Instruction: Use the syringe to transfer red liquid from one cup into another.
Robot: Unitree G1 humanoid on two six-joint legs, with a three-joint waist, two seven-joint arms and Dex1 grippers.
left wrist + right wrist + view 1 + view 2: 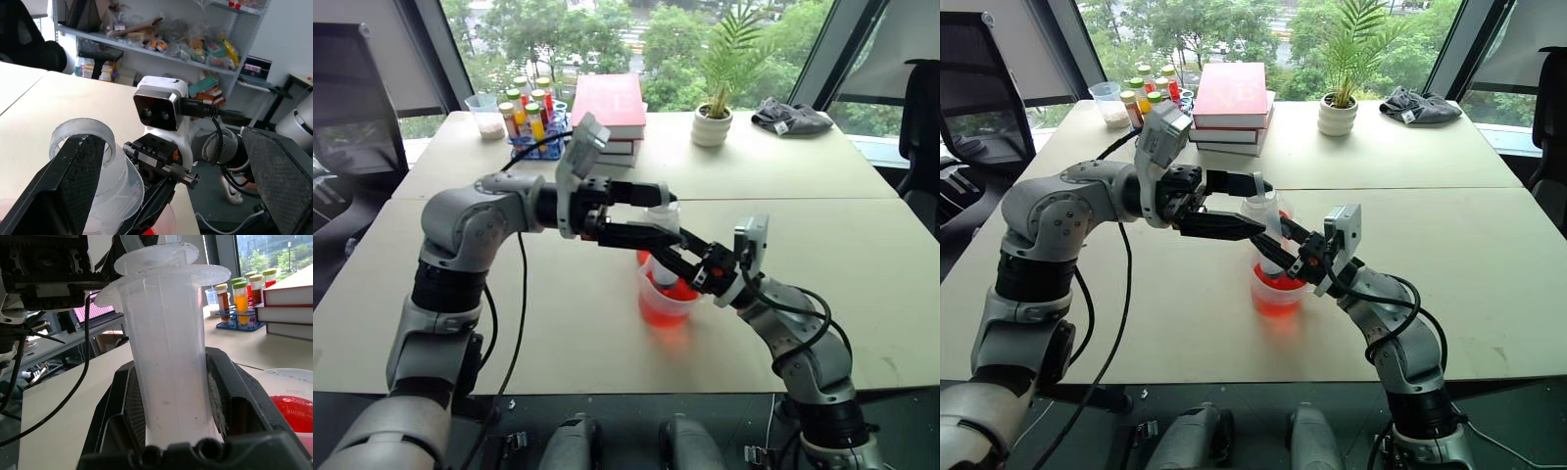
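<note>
Our right gripper clamps the syringe upright over the beaker mid-table, plunger end up. Our left gripper, jaws wide, straddles that plunger top, so it is nearest for the pull.

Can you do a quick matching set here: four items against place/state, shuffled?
Items:
1. syringe
2. left claw
3. beaker
4. red book

States:
A. open, at the plunger top
B. atop the book stack at the table's far edge
C. upright, clamped in the right claw
D. holds red liquid

Pairs: 1-C, 2-A, 3-D, 4-B
</note>
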